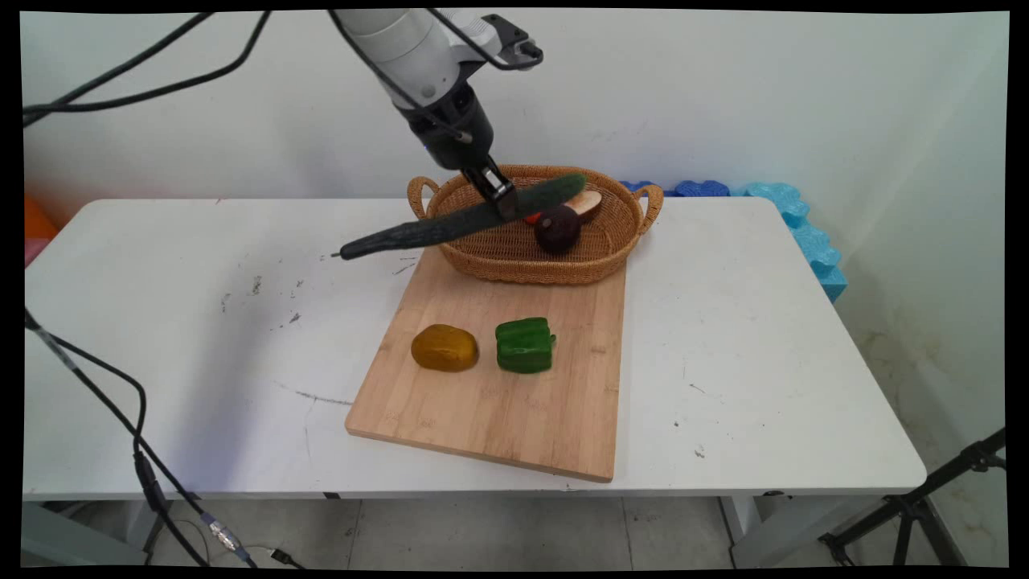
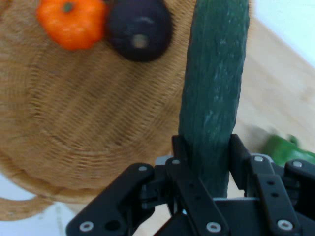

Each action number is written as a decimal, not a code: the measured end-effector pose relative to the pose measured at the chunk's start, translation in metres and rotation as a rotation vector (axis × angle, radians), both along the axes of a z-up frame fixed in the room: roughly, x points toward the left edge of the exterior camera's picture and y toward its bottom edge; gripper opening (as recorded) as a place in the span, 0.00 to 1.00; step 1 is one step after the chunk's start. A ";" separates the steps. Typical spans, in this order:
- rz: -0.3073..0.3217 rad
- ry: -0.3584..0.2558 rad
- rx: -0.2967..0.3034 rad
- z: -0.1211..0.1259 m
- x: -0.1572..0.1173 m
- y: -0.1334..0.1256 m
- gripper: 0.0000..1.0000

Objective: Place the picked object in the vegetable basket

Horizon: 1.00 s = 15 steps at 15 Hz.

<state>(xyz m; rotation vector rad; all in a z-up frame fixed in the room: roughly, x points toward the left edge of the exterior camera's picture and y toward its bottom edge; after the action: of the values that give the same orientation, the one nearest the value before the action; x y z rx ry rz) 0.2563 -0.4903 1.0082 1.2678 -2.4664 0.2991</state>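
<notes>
Gripper (image 1: pixel 505 201) pinching a long cucumber (image 1: pixel 450 226) above the wicker basket (image 1: pixel 599 257); one cucumber end overhangs the basket's left rim, above open table (image 1: pixel 201 322).

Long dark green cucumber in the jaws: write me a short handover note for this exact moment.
Gripper: jaws shut on the long dark green cucumber, held lifted over the woven wicker basket.
In the basket: dark purple round fruit, small orange pumpkin, a pale sliced piece.
On the bamboo cutting board: brown potato, green bell pepper, both untouched.
</notes>
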 end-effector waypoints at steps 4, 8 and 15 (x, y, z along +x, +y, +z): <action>0.090 -0.041 -0.008 -0.012 0.010 -0.039 0.00; 0.175 -0.085 -0.010 -0.027 0.023 -0.073 0.00; 0.271 -0.132 -0.001 -0.054 0.037 -0.112 0.00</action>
<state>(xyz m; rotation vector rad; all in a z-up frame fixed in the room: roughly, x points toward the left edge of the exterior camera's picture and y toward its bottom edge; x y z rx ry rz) 0.2928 -0.6022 0.9545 1.6325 -2.3975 0.4658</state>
